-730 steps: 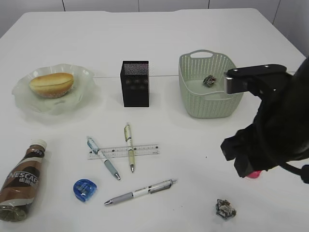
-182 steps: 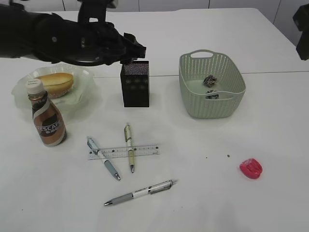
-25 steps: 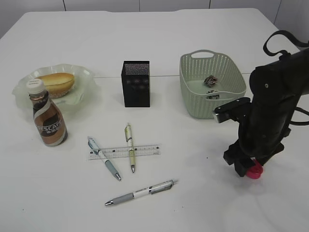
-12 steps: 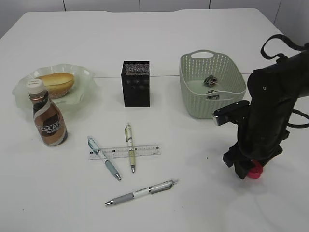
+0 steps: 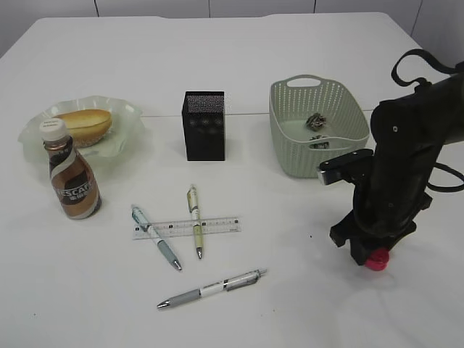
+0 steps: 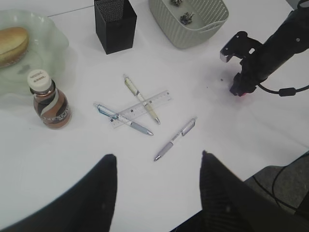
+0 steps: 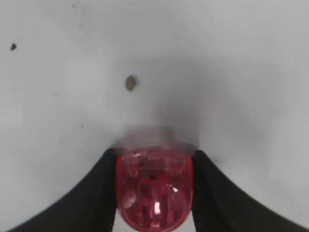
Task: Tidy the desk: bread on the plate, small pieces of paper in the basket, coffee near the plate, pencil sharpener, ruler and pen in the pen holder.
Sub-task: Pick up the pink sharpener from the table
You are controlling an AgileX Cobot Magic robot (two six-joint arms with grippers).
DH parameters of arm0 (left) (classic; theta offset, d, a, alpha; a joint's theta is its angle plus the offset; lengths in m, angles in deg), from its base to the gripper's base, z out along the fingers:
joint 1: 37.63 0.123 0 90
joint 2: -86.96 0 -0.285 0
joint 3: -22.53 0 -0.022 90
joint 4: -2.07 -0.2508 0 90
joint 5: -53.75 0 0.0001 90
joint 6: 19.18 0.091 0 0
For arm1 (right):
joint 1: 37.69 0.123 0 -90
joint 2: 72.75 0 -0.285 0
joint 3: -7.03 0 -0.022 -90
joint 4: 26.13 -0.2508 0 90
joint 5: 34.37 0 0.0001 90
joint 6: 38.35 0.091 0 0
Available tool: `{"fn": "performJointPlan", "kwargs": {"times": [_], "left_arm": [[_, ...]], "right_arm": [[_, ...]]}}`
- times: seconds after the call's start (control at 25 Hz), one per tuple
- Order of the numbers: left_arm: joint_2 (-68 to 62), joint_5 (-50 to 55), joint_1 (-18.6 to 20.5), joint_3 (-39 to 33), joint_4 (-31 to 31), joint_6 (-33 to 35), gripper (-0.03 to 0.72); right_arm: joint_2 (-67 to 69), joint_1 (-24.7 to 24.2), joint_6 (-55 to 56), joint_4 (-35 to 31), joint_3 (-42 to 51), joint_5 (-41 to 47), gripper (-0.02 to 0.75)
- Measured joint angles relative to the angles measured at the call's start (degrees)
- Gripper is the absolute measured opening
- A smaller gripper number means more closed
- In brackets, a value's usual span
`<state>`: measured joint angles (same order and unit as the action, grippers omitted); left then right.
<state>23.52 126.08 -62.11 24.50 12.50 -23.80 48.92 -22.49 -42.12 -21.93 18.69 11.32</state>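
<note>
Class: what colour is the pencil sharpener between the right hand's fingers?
The pencil sharpener is translucent red, clearest in the right wrist view.

Red translucent sharpener (image 7: 154,188); black pen holder (image 5: 203,126), dotted; pale green basket (image 5: 290,145), perforated; brown coffee btl (image 5: 72,185).

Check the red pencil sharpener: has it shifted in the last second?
Barely, if at all. The red pencil sharpener stays in front of the green basket, with the right claw now closed against its sides.

A white table (image 5: 239,58) with small dark specks (image 7: 130,83).
</note>
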Motion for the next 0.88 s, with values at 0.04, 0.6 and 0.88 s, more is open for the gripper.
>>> {"fn": "performJointPlan", "kwargs": {"times": [0.04, 0.6, 0.88], "left_arm": [[0.00, 0.00, 0.00, 0.00, 0.00, 0.00, 0.405], [0.00, 0.00, 0.00, 0.00, 0.00, -0.97, 0.403], [0.00, 0.00, 0.00, 0.00, 0.00, -0.97, 0.396]], "right_arm": [[0.00, 0.00, 0.00, -0.41, -0.10, 0.00, 0.301], [0.27, 0.00, 0.21, -9.15, -5.33, 10.04, 0.298], [-3.09, 0.00, 0.04, -12.88, -3.18, 6.33, 0.297]]}}
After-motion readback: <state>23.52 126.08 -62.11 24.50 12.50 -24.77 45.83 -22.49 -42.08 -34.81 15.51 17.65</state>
